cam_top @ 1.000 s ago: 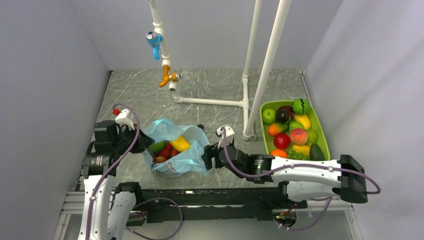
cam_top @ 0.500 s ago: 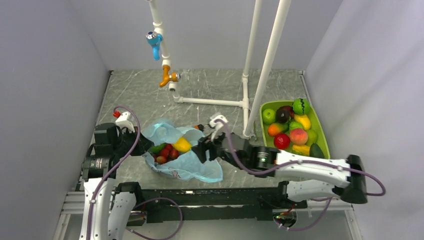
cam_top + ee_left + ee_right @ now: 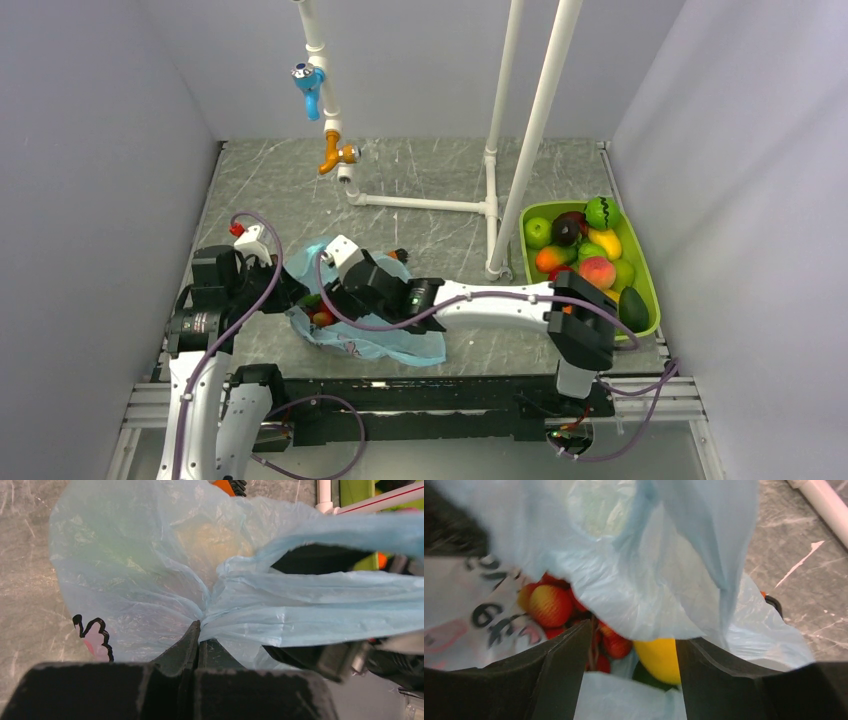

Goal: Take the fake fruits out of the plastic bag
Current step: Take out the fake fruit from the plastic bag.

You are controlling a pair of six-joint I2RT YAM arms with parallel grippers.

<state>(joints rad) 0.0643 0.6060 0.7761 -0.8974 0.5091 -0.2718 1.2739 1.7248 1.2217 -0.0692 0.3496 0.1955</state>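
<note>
1. Your left pincer [image 3: 196, 630] sits at the left of the counter [image 3: 260, 190]. Its jaws are closed on a gathered fold at the left edge of the plastic bag [image 3: 380, 343].
2. The plastic bag lies on the near-left part of the counter, between your two arms. A pink-and-dark print [image 3: 95, 637] shows on its skin just beside the left pincer.
3. Your right arm reaches across from the right. Your right pincer [image 3: 629, 665] is down in the bag's mouth with its jaws apart, holding nothing.
4. Between its fingers [image 3: 561, 670] the right wrist view shows a yellow fruit [image 3: 659, 657] and small red fruits [image 3: 616, 645]. A red-and-yellow fruit [image 3: 549, 605] lies further in, to the left. You cannot tell whether either finger touches a fruit.
5. A fold of the bag hangs over these fruits.
6. Right of the bag stands a white pipe frame [image 3: 492, 180]. Beyond it, at the counter's right edge, a green tray [image 3: 648, 280] is heaped with fruits, well apart from the bag.
</note>
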